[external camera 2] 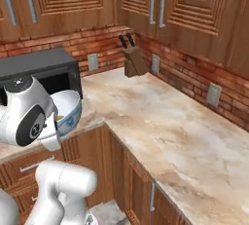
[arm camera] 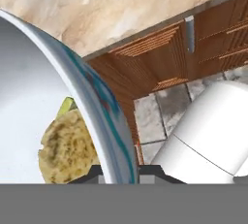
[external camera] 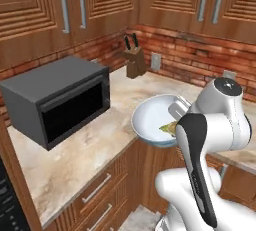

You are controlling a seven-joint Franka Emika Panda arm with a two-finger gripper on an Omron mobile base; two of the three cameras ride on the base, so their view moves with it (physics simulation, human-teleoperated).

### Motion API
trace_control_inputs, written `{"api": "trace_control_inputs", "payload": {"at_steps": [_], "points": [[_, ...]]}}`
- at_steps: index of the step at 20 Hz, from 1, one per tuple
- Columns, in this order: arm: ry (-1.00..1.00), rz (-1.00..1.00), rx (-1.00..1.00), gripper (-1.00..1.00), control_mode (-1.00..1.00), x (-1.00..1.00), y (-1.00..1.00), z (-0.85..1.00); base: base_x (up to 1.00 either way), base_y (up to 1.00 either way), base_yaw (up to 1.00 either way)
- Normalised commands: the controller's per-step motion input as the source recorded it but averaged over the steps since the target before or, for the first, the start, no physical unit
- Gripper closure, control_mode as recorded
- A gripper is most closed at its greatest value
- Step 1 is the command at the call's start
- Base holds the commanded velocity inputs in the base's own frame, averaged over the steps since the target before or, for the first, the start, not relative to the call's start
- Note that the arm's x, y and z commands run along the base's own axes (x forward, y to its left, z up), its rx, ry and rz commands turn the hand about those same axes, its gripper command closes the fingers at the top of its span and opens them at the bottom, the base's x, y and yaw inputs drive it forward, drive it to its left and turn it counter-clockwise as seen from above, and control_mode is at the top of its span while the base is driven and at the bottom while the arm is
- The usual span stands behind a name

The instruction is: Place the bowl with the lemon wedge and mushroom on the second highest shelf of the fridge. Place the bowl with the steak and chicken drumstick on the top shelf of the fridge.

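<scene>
The hand (arm camera: 118,173) was clenched on the rim of the white, blue-banded ceramic bowl (external camera: 152,120), beyond the counter (external camera: 75,155) edge; rigid, slick, contents could slide.

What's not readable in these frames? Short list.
- Bowl contents, left base view: mostly behind the arm; a yellowish bit shows.
- Bowl, right base view: partly behind the arm's joint; contents too small.
- Hand view: bowl rim cut by the left edge; the yellow-green piece sits behind the tan piece; jaws mostly hidden at the bottom.
</scene>
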Motion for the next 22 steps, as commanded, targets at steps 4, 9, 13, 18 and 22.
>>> {"api": "trace_control_inputs", "payload": {"at_steps": [4,9,13,18,22], "points": [[0.0,0.0,0.0,1.0,1.0,0.0,0.0,0.0,-0.22,0.1,-0.92],[0.0,0.0,0.0,1.0,1.0,0.0,0.0,0.0,-0.17,0.07,-0.92],[0.0,0.0,0.0,1.0,1.0,0.0,0.0,0.0,-0.01,0.0,-0.93],[0.0,0.0,0.0,1.0,1.0,0.0,0.0,0.0,0.0,0.0,-0.9],[0.0,0.0,0.0,1.0,1.0,0.0,0.0,0.0,0.0,0.0,-0.91]]}}
